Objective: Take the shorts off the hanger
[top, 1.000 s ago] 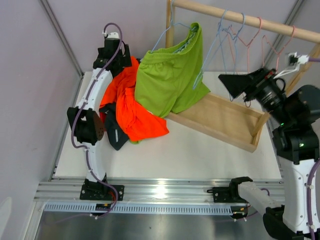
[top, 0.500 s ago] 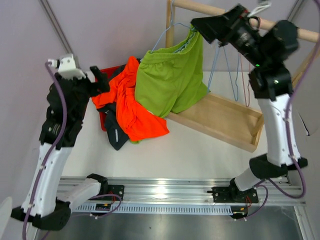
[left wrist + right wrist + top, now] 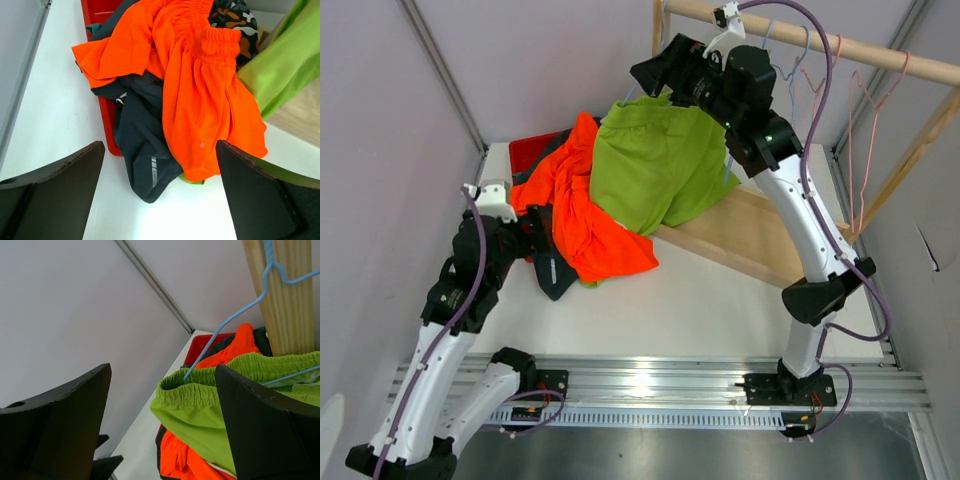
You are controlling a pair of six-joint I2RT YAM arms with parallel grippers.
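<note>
Lime green shorts [image 3: 655, 170] hang limp from the blue hanger [image 3: 227, 333], soft and light; the elastic waistband [image 3: 192, 390] right under the hanger looks the surest hold. Right claw [image 3: 162, 369] gapes empty beside it, left claw [image 3: 160, 144] likewise, well below.

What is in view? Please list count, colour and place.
lime green shorts: one, lime, on the blue hanger
blue hanger: one, blue, on the wooden rail
empty hangers: several, blue and pink, same rail
orange shorts: one, orange, atop the pile
navy shorts: one, dark, under the orange
camouflage shorts: one, patterned, pile's far side
red bin: one, red, beneath the pile
table: one, white, under everything
left gripper: one, black, open over pile
right gripper: one, black, open at lime waistband
</note>
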